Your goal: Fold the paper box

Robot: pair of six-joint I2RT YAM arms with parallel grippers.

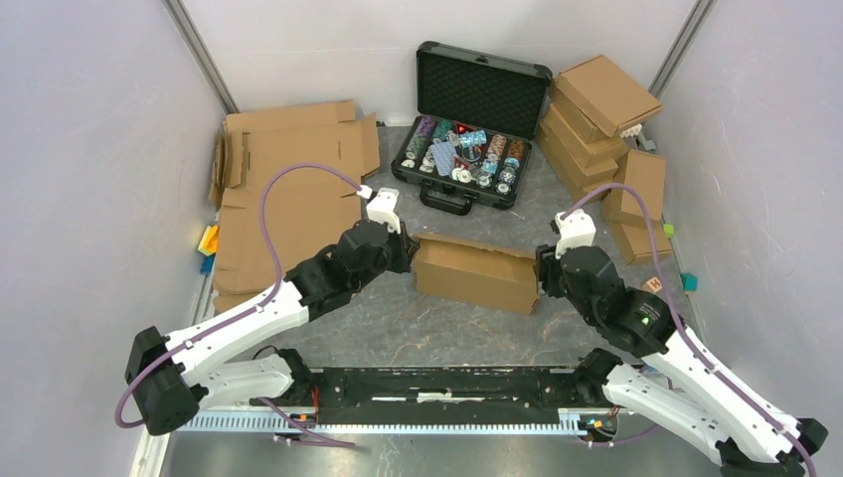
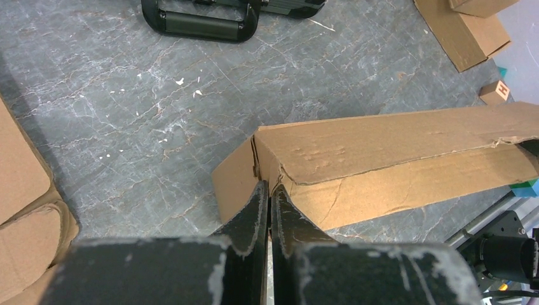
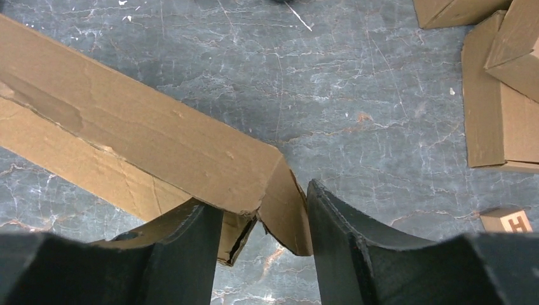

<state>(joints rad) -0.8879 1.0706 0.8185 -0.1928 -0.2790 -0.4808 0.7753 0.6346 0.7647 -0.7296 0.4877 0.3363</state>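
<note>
The paper box [image 1: 475, 270] lies in the middle of the table as a long, low brown cardboard shape with its walls up. My left gripper [image 1: 410, 248] is at its left end. In the left wrist view its fingers [image 2: 270, 185] are pressed together on the upright edge of the end wall of the box [image 2: 394, 146]. My right gripper [image 1: 542, 273] is at the right end. In the right wrist view the jaws [image 3: 257, 197] stand apart with the box's [image 3: 146, 140] corner and loose end flap between them. The right finger [image 3: 330, 222] lies against that flap.
An open black case [image 1: 477, 119] with colourful chips stands behind the box, its handle [image 2: 200, 22] facing me. Finished brown boxes [image 1: 601, 109] are stacked at the back right, flat cardboard sheets [image 1: 288, 169] at the back left. A small wooden cube [image 3: 505, 219] lies to the right.
</note>
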